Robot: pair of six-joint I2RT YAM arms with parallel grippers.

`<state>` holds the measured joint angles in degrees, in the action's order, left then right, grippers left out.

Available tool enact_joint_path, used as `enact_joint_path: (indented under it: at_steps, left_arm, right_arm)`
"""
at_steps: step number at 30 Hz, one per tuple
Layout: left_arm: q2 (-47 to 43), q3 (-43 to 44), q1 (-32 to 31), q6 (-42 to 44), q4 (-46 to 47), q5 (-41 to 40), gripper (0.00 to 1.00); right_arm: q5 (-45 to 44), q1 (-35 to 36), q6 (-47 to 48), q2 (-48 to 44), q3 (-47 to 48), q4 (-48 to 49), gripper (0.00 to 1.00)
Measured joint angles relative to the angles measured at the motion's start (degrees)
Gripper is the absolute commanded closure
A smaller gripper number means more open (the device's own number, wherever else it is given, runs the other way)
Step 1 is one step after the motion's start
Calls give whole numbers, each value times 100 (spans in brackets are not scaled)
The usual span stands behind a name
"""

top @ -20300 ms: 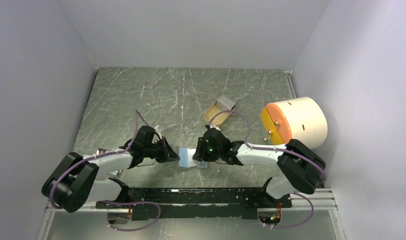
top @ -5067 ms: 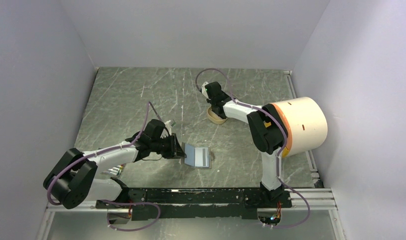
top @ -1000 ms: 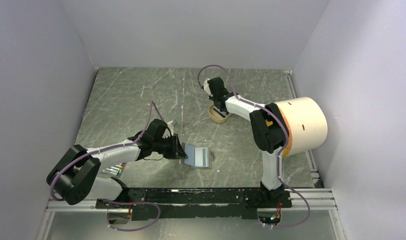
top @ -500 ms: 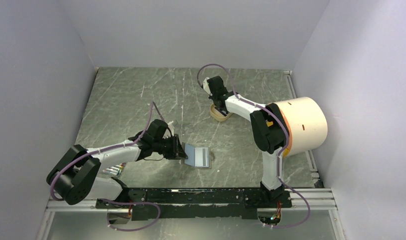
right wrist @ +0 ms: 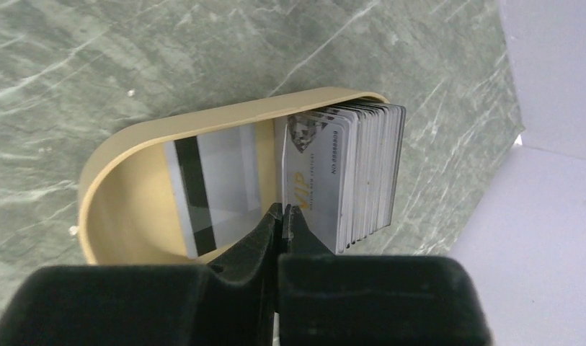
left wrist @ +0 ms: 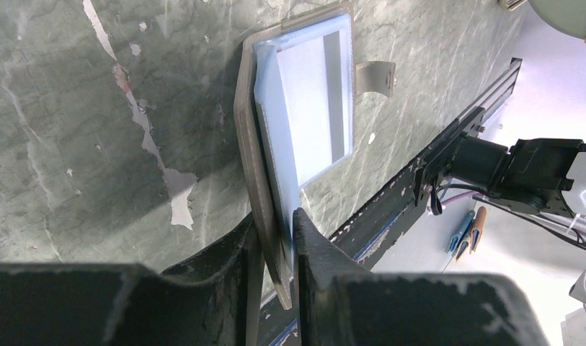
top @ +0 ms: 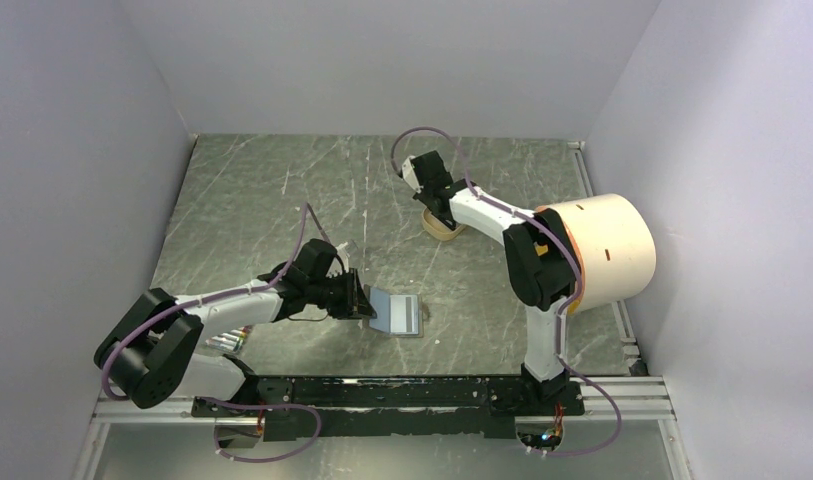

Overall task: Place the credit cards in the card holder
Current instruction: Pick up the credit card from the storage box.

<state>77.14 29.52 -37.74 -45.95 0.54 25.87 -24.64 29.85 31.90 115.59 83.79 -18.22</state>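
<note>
The card holder (top: pixel 399 315) lies open on the table, bluish-grey inside up. My left gripper (top: pixel 366 304) is shut on its left edge; the left wrist view shows the wallet's edge (left wrist: pixel 272 216) pinched between the fingers, and a pale card face (left wrist: pixel 315 101) on the open wallet. The credit cards (right wrist: pixel 358 173) stand as a stack in the tan tray (right wrist: pixel 131 144), with one more card (right wrist: pixel 218 184) leaning beside them, black stripe showing. My right gripper (right wrist: pixel 282 210) is down in the tray (top: pixel 444 228), shut on the edge of the stack's front card.
A big cream cylinder with an orange face (top: pixel 594 245) lies at the right. A bundle of coloured pens (top: pixel 228 342) lies by the left arm's base. A black rail (top: pixel 382 392) runs along the near edge. Walls close in the left, back and right.
My right wrist has moved far back, over the tray. The left gripper and the wallet have not moved.
</note>
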Motion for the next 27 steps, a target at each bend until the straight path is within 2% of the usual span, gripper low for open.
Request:
enact_joint_path:
  at_steps: [10, 16, 22, 24, 27]
  left_arm:
    - [-55, 85, 0, 4, -258, -166, 75]
    - [-118, 85, 2, -28, -323, -278, 84]
    - [-142, 83, 2, -35, -361, -380, 91]
    - [-177, 79, 2, -44, -361, -407, 91]
    - [-192, 76, 2, -59, -363, -428, 79]
  right_arm:
    - [120, 352, -660, -411, 44, -752, 100]
    - [136, 708, -1403, -1266, 15, -1126, 100]
    - [793, 835, -2415, -2297, -507, -1167, 100]
    - [1156, 850, -2798, -2645, -850, -1080, 100]
    - [1891, 870, -3558, -3265, -1543, -678, 100]
